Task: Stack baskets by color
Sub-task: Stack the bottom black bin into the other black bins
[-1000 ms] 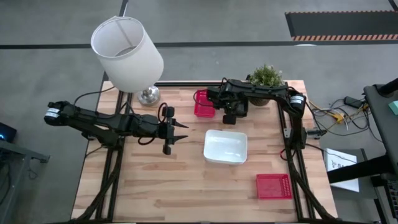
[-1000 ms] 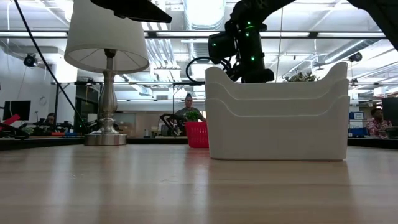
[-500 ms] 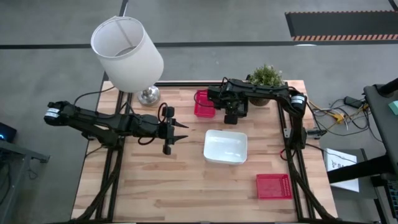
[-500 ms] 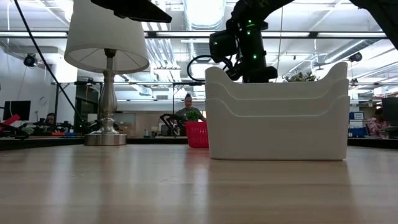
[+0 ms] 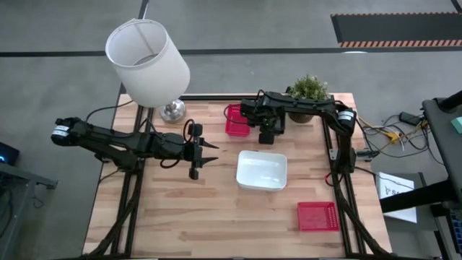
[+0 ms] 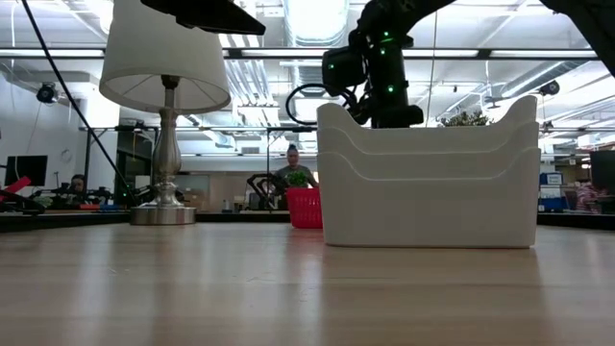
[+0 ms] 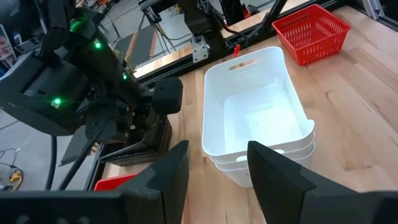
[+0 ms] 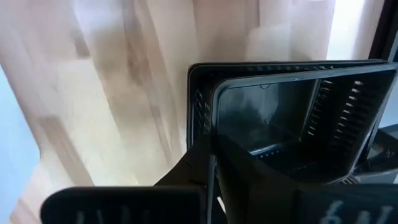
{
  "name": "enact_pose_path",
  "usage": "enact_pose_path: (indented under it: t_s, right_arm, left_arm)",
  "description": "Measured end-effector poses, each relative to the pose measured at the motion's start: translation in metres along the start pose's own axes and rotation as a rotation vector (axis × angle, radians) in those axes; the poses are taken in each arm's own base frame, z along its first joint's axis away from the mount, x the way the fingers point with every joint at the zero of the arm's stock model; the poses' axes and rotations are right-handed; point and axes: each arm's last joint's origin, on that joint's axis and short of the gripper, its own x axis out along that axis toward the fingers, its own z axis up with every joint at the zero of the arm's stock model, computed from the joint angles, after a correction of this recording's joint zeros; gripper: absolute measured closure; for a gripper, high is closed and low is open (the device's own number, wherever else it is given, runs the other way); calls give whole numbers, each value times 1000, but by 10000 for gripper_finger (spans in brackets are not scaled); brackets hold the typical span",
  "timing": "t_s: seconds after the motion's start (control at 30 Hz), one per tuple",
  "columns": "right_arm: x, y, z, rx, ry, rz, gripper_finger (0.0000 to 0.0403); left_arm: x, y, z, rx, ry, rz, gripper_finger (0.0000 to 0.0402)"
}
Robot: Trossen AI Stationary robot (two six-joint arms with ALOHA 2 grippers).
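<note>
Two black mesh baskets (image 8: 292, 106) sit nested one in the other on the far part of the table, and my right gripper (image 5: 267, 136) stands over them, shut on the inner one. A red basket (image 5: 234, 121) rests just left of them, and another red basket (image 5: 317, 216) lies near the front right. Stacked white baskets (image 5: 261, 170) stand mid-table. My left gripper (image 5: 209, 150) hovers open left of the white stack, touching nothing. My right gripper pinches the inner black basket's side wall (image 8: 214, 118) close to a corner, one finger inside the basket and one outside. The fingers come from above, pointing down. The basket sits nested in the other black basket (image 8: 194, 93); whether it is raised out of it I cannot tell.
A lamp with a white shade (image 5: 148, 61) stands at the far left and a potted plant (image 5: 309, 90) at the far right, behind my right arm. Bare wood lies along the near edge, left of the front red basket.
</note>
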Motion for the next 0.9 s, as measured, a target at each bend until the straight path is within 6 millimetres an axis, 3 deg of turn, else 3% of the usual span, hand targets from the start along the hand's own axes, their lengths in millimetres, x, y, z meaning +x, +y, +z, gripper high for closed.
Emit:
enact_pose_path:
  t_s: [0.53, 0.63, 0.9]
  right_arm:
    - [-2, 0, -2, 2, 17, 3, 315]
    - [-4, 0, -3, 0, 23, 4, 323]
    - [-4, -6, -3, -4, 20, 3, 391]
  left_arm:
    - [0, 0, 0, 0, 0, 0, 255]
    - [0, 0, 0, 0, 0, 0, 255]
    - [0, 0, 0, 1, -1, 1, 255]
